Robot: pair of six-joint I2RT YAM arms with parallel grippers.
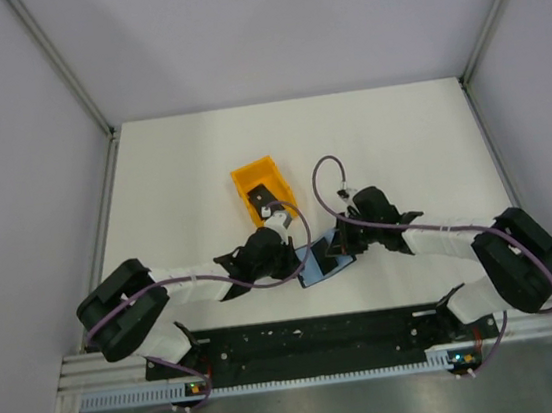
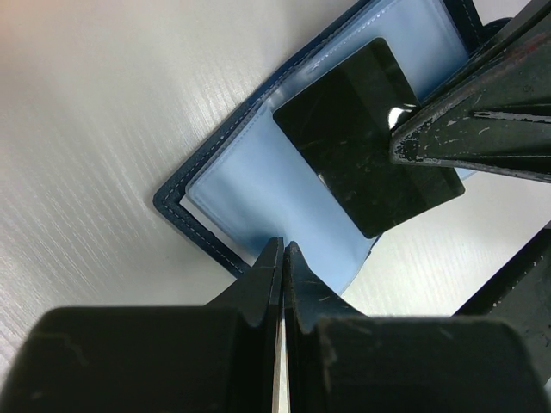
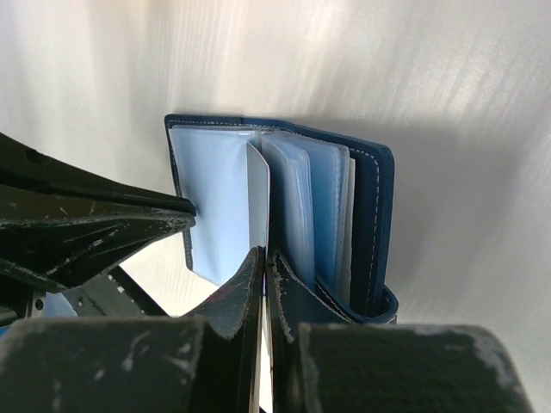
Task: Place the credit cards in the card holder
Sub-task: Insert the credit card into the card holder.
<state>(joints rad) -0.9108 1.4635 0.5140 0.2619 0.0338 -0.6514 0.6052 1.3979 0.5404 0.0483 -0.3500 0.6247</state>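
The card holder (image 1: 316, 267) lies open on the white table between my two grippers, navy outside with light-blue sleeves (image 2: 232, 185) inside. In the right wrist view its leaves (image 3: 327, 198) stand fanned against the navy cover (image 3: 372, 206). A glossy black credit card (image 2: 344, 129) hangs tilted over the open sleeve, one corner past the holder's edge. My right gripper (image 3: 265, 254) is shut on this card, seen edge-on (image 3: 258, 198); its fingers (image 2: 465, 129) reach in from the right. My left gripper (image 2: 284, 247) is shut on the near edge of the light-blue page; its fingers (image 3: 86, 224) show at the left.
An orange plastic bin (image 1: 243, 182) stands just beyond the left gripper (image 1: 298, 261), near the table's middle. The right gripper (image 1: 334, 250) sits close beside it, so the two wrists nearly meet. Grey walls close the table at the left, right and back.
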